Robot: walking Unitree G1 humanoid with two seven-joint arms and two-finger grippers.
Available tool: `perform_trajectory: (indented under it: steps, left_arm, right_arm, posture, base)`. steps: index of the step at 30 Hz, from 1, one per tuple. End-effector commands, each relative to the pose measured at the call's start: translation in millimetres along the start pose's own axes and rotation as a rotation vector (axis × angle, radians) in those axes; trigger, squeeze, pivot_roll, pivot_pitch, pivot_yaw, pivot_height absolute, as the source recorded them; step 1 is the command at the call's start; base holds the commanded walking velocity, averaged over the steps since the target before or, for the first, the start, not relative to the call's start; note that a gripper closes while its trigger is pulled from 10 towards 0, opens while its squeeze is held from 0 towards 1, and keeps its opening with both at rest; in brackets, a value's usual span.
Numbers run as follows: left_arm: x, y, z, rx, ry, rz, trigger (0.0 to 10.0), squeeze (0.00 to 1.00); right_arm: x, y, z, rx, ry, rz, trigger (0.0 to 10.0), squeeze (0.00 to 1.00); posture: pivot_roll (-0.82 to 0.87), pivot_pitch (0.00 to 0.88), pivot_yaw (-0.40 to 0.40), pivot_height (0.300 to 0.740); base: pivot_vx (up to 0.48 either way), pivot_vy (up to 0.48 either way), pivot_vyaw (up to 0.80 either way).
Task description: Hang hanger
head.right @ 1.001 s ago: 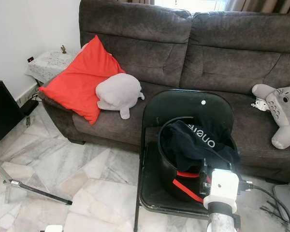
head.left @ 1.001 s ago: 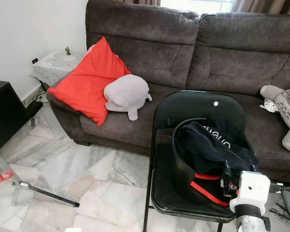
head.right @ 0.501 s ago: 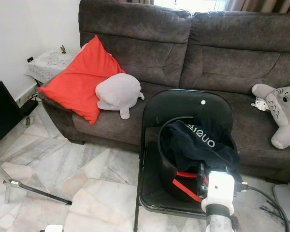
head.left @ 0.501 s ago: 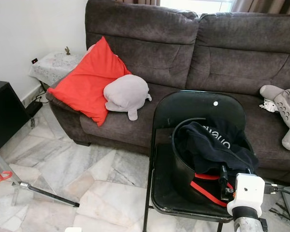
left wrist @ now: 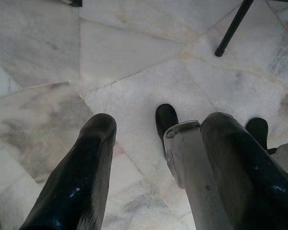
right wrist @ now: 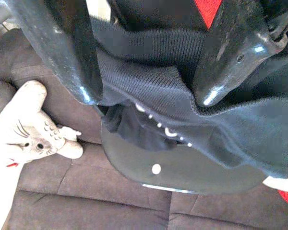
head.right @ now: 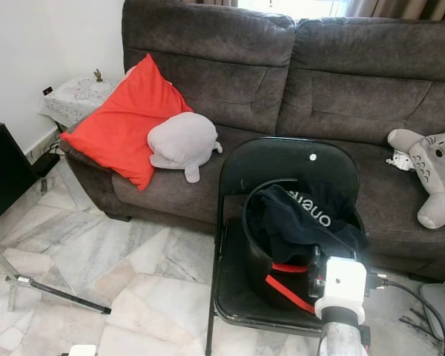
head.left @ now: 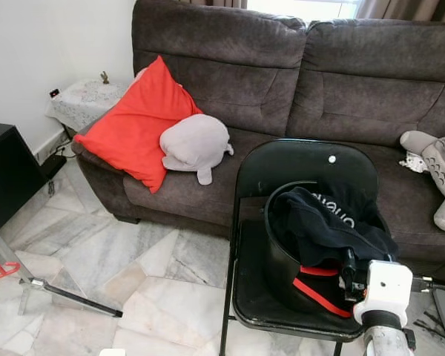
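Before the grey sofa (head.left: pixel 297 81), the right gripper (right wrist: pixel 144 96) is held, jaws apart, over the black garment (head.left: pixel 322 222) in the bucket (head.left: pixel 278 259); left gripper (left wrist: pixel 158 158) jaws apart.

I see red strips at the black round bucket (head.left: pixel 276 256), which stands on the black folding chair's (head.left: pixel 246 297) seat. Two red strips show, one level, one slanting; the dark garment with white lettering (head.left: pixel 322 222) drapes over the bucket
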State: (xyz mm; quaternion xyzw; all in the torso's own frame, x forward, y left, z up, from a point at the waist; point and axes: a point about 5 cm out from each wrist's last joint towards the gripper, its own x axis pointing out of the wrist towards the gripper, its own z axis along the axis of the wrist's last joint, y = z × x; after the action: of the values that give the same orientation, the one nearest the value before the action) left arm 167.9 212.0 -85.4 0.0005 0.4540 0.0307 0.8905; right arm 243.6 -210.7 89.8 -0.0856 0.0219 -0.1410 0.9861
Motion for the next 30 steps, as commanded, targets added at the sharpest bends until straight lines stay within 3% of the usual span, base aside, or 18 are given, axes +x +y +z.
perform_trajectory:
  steps: [1, 5, 13, 18, 21, 30]
  left_arm:
    - [-1.4, 4.3, -5.1, 0.012, 0.021, 0.011, 10.0, 0.0]
    - [-1.4, 4.9, -4.9, 0.01, 0.022, 0.01, 10.0, 0.0]
    - [-1.5, 5.2, -5.1, 0.01, 0.024, 0.008, 10.0, 0.0]
    - [-1.5, 5.2, -5.0, 0.009, 0.024, 0.008, 10.0, 0.0]
    - [-1.4, 5.3, -4.8, 0.012, 0.024, 0.007, 10.0, 0.0]
    - [-1.5, 5.6, -4.8, 0.013, 0.024, 0.007, 10.0, 0.0]
  right_arm:
    - [1.9, -2.8, -1.5, 0.009, 0.009, -0.014, 10.0, 0.0]
    - [9.5, -5.5, 10.8, 0.04, -0.036, -0.049, 10.0, 0.0]
    - [4.3, -13.8, 13.1, 0.06, -0.049, -0.126, 10.0, 0.0]
    - [1.4, -20.2, 8.9, 0.093, -0.018, -0.19, 10.0, 0.0]
    - [-0.7, -24.1, -1.7, 0.131, 0.063, -0.244, 10.0, 0.0]
    - [3.5, -15.3, -10.1, 0.167, 0.14, -0.195, 10.0, 0.0]
  posture:
    - [-0.1, 0.054, 0.028, 0.74]
    - [-0.1, 0.053, 0.03, 0.74]
    - [-0.11, 0.056, 0.036, 0.74]
    - [-0.11, 0.057, 0.038, 0.74]
    - [-0.11, 0.057, 0.038, 0.74]
    - [-0.1, 0.056, 0.038, 0.74]
  base:
    - [0.0, 0.0, 0.0]
    - [0.0, 0.0, 0.0]
    - [0.0, 0.0, 0.0]
    - [0.0, 0.0, 0.0]
    - [0.0, 0.0, 0.0]
    - [0.0, 0.0, 0.0]
